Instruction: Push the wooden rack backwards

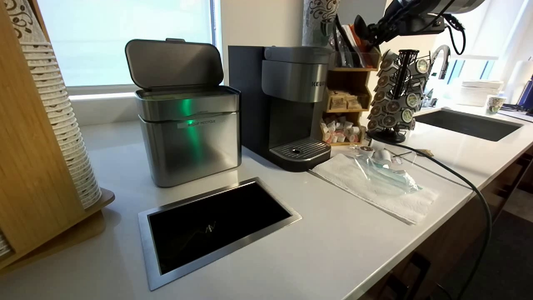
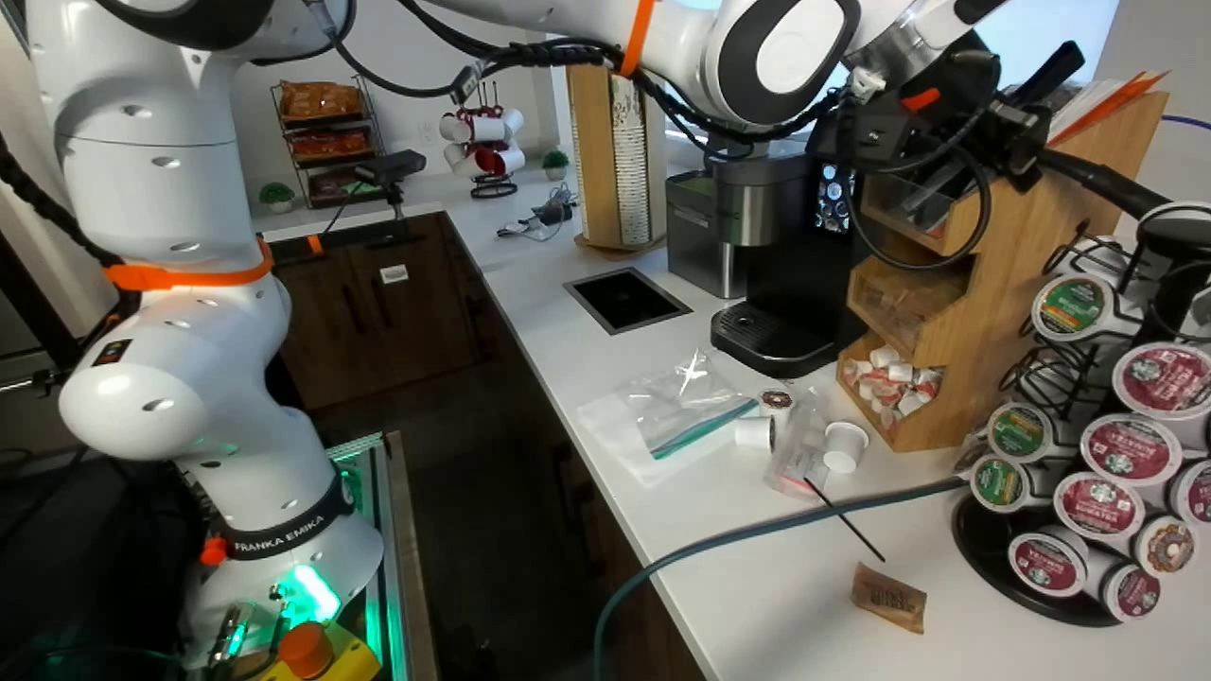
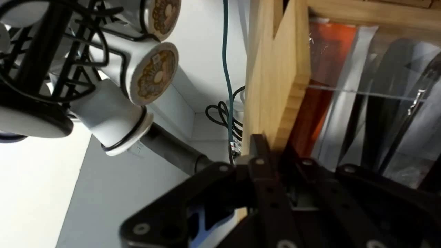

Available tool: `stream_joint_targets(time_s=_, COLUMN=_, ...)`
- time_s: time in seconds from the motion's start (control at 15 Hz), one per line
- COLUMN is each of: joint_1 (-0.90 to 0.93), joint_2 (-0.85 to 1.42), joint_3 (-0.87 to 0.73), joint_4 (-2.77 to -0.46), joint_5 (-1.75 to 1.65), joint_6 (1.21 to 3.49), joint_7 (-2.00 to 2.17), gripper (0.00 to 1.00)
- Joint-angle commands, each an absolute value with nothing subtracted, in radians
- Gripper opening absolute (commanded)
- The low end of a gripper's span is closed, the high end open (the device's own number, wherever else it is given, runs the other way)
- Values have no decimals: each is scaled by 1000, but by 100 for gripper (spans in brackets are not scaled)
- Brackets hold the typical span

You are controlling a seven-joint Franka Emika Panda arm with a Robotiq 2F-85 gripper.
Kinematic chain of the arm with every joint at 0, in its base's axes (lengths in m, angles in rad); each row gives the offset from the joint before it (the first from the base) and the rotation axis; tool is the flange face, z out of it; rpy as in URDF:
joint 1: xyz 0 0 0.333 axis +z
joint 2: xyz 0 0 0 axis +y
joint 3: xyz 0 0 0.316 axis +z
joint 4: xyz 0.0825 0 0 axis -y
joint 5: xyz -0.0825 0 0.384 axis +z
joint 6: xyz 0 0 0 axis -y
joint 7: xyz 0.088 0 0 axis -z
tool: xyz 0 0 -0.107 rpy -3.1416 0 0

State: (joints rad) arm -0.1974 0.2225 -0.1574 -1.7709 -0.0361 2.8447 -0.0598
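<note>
Our tool looks closed on one side of the rack, presumably giving us purchase for pushing it back.

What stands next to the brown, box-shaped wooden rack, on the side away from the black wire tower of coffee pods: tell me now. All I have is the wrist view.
Observer: A boxy black-and-silver coffee machine stands there, as both exterior views show; whether the two touch, I cannot tell.

Operator: Noted. Now report what fills the bottom of that rack; my picture does not reach down there.

Observer: Loose, small, round white-and-pink tubs, heaped together in its lowest section.
</note>
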Motion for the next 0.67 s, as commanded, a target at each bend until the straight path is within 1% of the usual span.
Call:
stream_joint_targets(time_s=0.0, joint_1=-243, joint_2=209, joint_3=-76, joint_4=-1786, joint_5=74, joint_6=2834, joint_7=-237, gripper=3)
stream_joint_targets(time_s=0.33, joint_1=-291, joint_2=229, joint_3=-22, joint_4=-1747, joint_5=140, joint_6=2835, joint_7=-399, gripper=3)
stream_joint_targets(time_s=0.6, joint_1=-292, joint_2=247, joint_3=-30, joint_4=-1734, joint_5=106, joint_6=2863, joint_7=-393, gripper=3)
